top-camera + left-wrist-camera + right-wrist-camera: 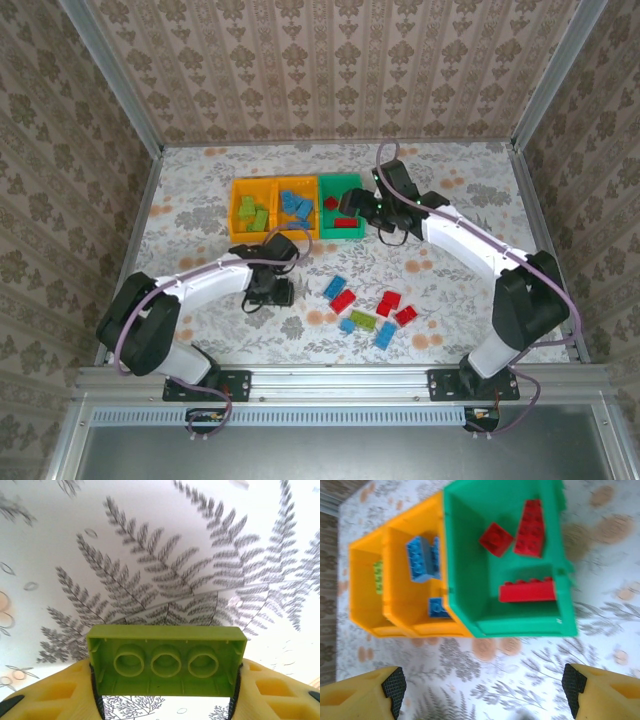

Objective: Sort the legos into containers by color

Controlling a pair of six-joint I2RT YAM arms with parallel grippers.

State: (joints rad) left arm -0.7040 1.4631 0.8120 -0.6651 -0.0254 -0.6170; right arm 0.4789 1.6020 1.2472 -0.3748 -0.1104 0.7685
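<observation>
- in the top view we see three open plastic bins in a row: a left orange-yellow bin (234,205) with lime green bricks, a middle orange-yellow bin (297,181) with blue ones, and a green bin (340,179) with red ones.
- that view also shows loose studded bricks (343,300) in red, blue and green, scattered on the floral tablecloth (190,200) nearer the arm bases.
- there the left gripper (268,290) is low over the cloth, left of the scatter, but we cannot see what it carries.
- the left wrist view shows it: a lime green rectangular brick (166,662), hollow underside towards us, clamped at both ends between the yellow fingers (55,695).
- in the right wrist view the right gripper (485,695) stands wide with nothing between its pads, just short of the green bin and its three red bricks (527,591).
</observation>
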